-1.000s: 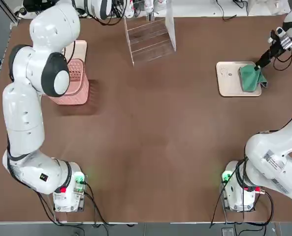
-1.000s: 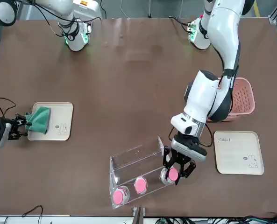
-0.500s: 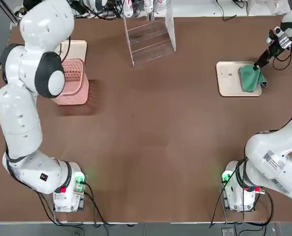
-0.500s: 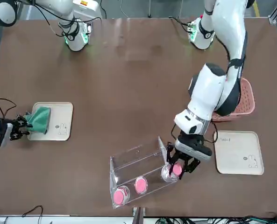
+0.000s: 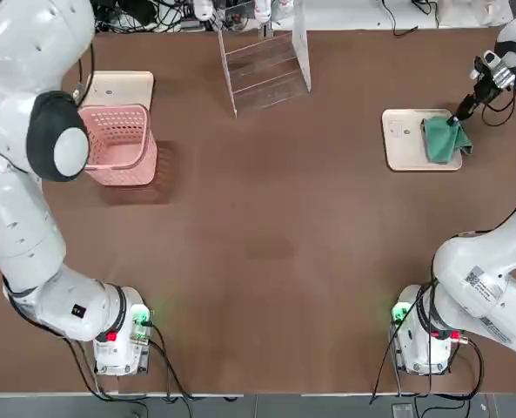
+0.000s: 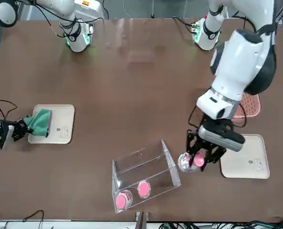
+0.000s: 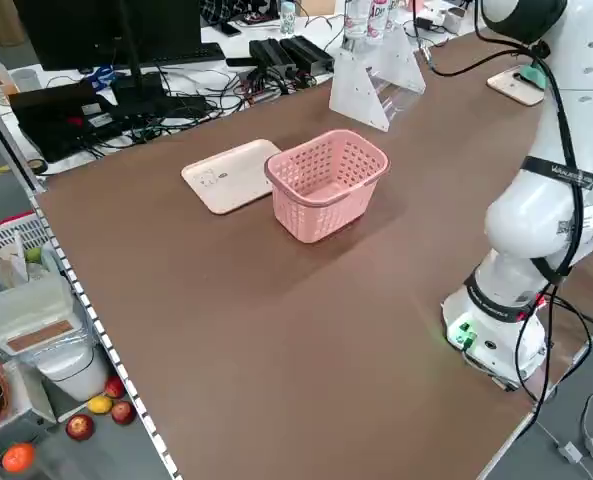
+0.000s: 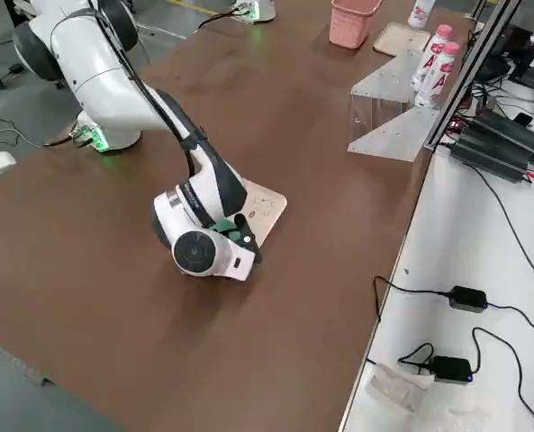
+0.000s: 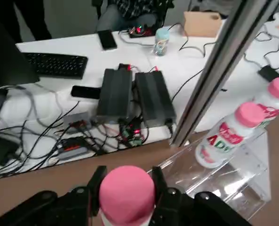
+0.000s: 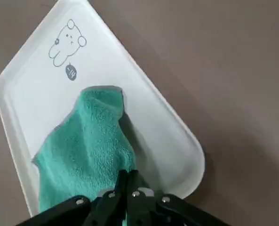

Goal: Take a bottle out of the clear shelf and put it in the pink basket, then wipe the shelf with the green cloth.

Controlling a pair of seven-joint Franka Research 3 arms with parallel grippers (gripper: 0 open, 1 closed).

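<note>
Brown desk [image 5: 266, 244], cables beyond. Left hand [image 6: 202, 160] clamps bottle [image 6: 191, 162] just outside clear shelf [image 6: 143, 174], lifted clear for carry to pink basket [image 5: 118, 144]. Right hand [image 5: 459, 113] pinches green cloth [image 5: 438, 139] on cream tray [image 5: 401, 144], readying wipe.

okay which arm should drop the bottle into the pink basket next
The left. Its gripper is shut on the bottle, already lifted out of the clear shelf, on the basket's side. The right gripper is pinching the green cloth on the far tray.
</note>
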